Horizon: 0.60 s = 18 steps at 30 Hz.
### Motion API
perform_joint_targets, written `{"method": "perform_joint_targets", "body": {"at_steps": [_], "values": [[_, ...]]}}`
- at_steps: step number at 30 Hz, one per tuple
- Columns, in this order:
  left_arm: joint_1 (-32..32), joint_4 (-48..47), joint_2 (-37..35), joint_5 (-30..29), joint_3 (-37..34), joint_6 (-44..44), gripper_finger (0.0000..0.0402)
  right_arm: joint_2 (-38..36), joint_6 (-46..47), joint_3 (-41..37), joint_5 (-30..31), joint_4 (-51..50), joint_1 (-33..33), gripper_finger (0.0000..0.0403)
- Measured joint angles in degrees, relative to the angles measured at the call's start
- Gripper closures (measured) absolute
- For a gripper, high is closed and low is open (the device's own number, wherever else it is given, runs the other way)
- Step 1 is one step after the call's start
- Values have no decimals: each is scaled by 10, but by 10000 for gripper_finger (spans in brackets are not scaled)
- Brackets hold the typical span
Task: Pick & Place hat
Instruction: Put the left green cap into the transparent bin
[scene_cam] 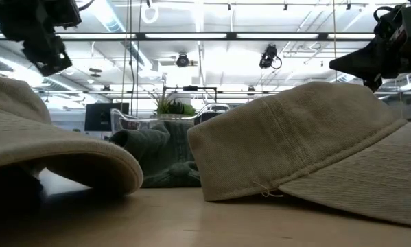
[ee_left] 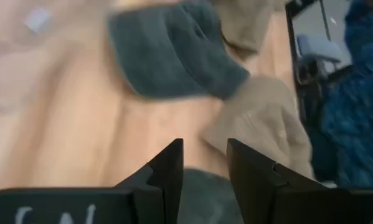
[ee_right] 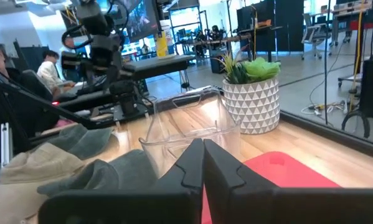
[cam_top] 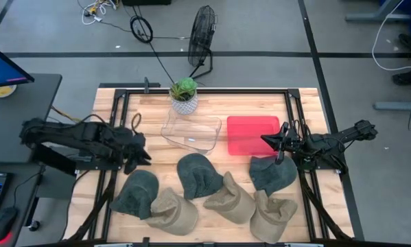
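Six hats lie on the wooden table near its front edge. Three are dark green [cam_top: 136, 193] [cam_top: 198, 175] [cam_top: 272, 173] and three are tan [cam_top: 172, 211] [cam_top: 230, 200] [cam_top: 274, 216]. My left gripper [cam_top: 138, 156] is open and empty above the table, just behind the left dark green hat, whose crown shows between its fingers [ee_left: 205, 199]. My right gripper [cam_top: 275, 140] is shut and empty in the air, over the right part of the red tray [cam_top: 252, 134]. Its closed fingers show in the right wrist view [ee_right: 203, 158].
A clear plastic bin [cam_top: 191, 132] stands at mid table beside the red tray. A potted plant [cam_top: 184, 96] stands at the far edge. Black frame rails [cam_top: 116, 110] run along the table's sides. A fan [cam_top: 202, 38] stands on the floor behind, and people sit in the room [ee_right: 49, 68].
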Motion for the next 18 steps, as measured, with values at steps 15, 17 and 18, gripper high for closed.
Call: {"method": "perform_joint_targets", "body": {"at_steps": [15,17,18], "values": [[-205,49,107,0,0,-294,273,13,-119,0,-61,164,0,253],[-223,50,121,-2,1,-321,276,23,-129,2,-74,178,-1,244],[-230,49,128,-1,1,-337,278,29,-129,5,-78,177,-3,240]]}}
